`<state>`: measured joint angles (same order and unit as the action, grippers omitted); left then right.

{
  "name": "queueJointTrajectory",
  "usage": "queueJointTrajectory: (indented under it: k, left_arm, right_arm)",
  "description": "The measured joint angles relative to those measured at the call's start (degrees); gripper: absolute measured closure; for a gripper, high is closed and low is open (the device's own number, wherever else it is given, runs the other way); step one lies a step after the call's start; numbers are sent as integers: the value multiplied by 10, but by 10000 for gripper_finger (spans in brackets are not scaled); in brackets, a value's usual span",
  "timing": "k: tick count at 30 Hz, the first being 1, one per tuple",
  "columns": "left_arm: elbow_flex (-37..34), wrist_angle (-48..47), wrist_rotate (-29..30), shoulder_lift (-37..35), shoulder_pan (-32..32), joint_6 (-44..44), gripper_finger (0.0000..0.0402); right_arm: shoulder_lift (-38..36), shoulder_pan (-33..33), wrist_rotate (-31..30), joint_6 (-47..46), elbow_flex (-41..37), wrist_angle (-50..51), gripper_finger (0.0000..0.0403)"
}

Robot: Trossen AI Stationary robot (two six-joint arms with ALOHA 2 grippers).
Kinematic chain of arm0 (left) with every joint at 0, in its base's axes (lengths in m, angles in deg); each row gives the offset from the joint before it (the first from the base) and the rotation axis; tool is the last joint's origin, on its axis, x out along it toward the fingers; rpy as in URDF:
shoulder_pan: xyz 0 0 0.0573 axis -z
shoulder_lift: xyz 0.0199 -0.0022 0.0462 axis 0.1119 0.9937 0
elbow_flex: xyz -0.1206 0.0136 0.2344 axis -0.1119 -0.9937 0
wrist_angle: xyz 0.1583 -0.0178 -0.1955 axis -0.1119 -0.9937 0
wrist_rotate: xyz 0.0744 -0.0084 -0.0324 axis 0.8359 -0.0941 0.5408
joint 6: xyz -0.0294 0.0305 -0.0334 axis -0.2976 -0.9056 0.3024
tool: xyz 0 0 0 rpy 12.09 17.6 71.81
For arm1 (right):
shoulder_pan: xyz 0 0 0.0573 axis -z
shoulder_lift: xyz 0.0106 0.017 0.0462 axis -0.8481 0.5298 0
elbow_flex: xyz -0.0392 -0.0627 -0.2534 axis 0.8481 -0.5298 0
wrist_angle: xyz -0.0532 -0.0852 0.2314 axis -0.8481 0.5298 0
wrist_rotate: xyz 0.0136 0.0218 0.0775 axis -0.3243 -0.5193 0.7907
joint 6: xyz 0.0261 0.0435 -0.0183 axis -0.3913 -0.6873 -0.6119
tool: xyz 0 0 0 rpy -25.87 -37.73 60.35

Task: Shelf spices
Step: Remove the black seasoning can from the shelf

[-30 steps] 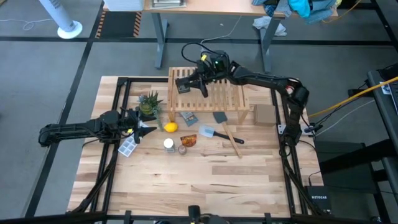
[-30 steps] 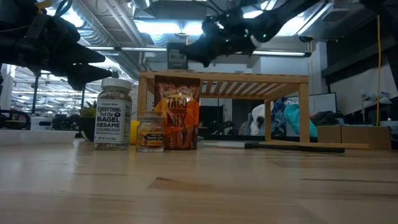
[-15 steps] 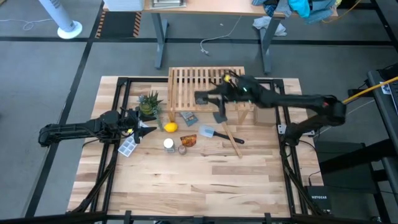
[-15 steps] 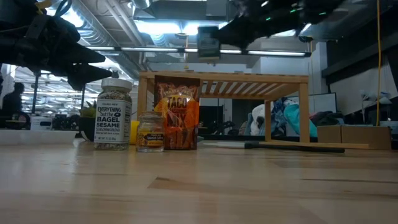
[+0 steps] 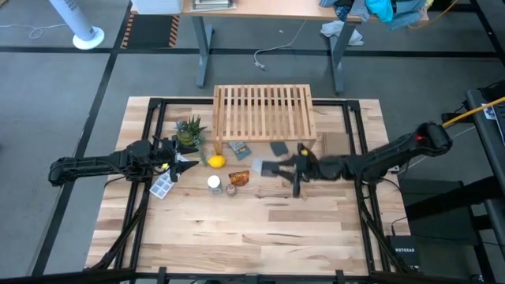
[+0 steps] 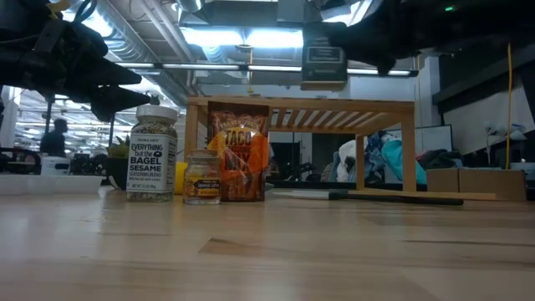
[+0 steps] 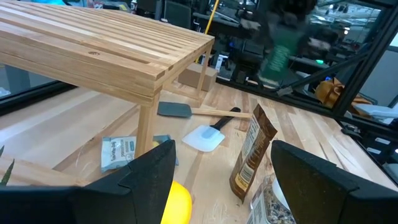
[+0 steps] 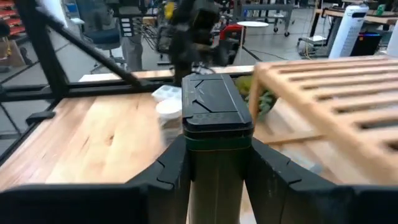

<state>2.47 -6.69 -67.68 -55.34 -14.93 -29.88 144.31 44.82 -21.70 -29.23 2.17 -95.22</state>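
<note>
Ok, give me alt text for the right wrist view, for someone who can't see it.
The right gripper holds a dark square spice container with a black flip lid, upright between its fingers. Beside it is the slatted wooden shelf; beyond, the butcher-block tabletop and a blurred white-capped jar.

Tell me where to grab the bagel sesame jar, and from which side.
Probably from above: the sesame jar stands upright, so close the fingers around its round body just under the cap, avoiding the side where the small glass jar crowds it.
</note>
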Motion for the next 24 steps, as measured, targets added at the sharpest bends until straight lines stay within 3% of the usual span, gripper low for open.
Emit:
queueJointTrajectory:
  k: [7, 18, 24]
  left_arm:
    - [0, 0, 0, 0, 0, 0, 144]
    - [0, 0, 0, 0, 0, 0, 144]
    - [0, 0, 0, 0, 0, 0, 144]
  right_arm:
    - [89, -108, -122, -10, -13, -109, 282]
    - [358, -116, -102, -70, 5, -359, 282]
    - [462, -116, -102, -70, 46, -422, 282]
